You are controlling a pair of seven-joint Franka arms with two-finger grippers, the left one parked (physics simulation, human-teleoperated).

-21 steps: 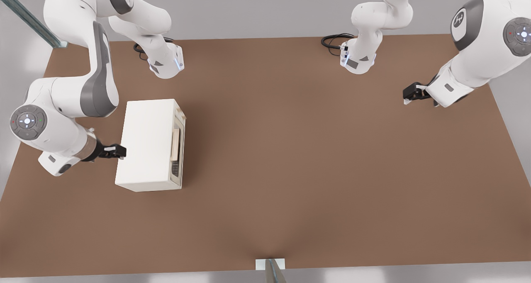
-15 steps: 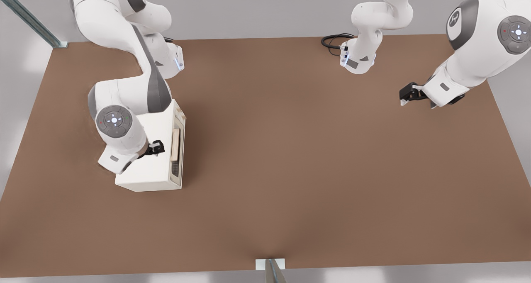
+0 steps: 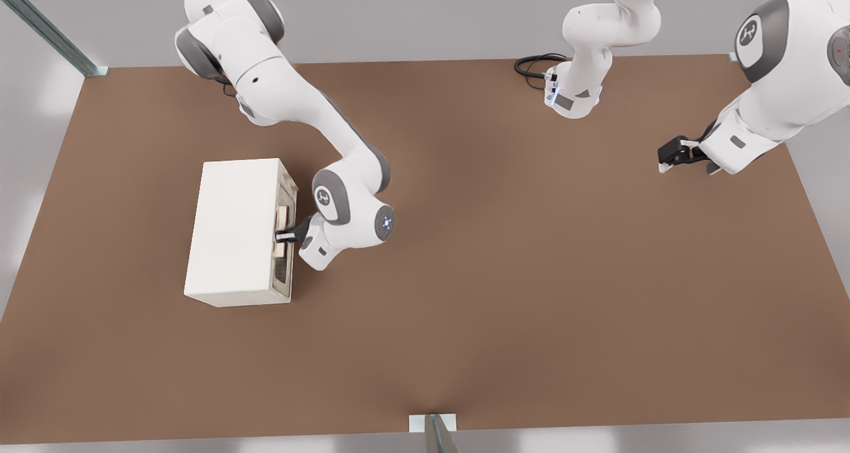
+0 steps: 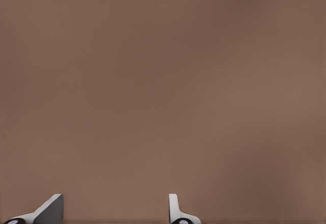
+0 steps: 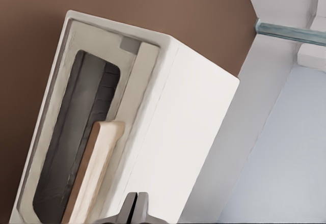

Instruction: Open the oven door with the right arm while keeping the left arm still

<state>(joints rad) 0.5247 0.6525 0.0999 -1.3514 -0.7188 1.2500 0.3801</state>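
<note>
The oven (image 3: 234, 232) is sitting on the brown table (image 3: 505, 273), toward the front view's left, with its long body running from far to near. Its oven door (image 3: 286, 230) is forming the face that is turned toward the front view's right, and it is lying flush against the box, closed. The tan handle (image 3: 282, 222) is running along the door near its top edge, and the dark window (image 5: 71, 142) is showing beside it in the right wrist view.

The right arm (image 3: 312, 134) is reaching from its base at the far side of the table down to the door face, on the side toward the front view's right of the oven. Its end effector (image 3: 284, 236) is sitting right at the handle, at about the handle's middle. In the right wrist view the fingertips (image 5: 136, 208) are appearing pressed together with no gap between them, and the handle (image 5: 94, 170) is lying just beside them, not between them. Whether they are touching the handle cannot be told.
</note>
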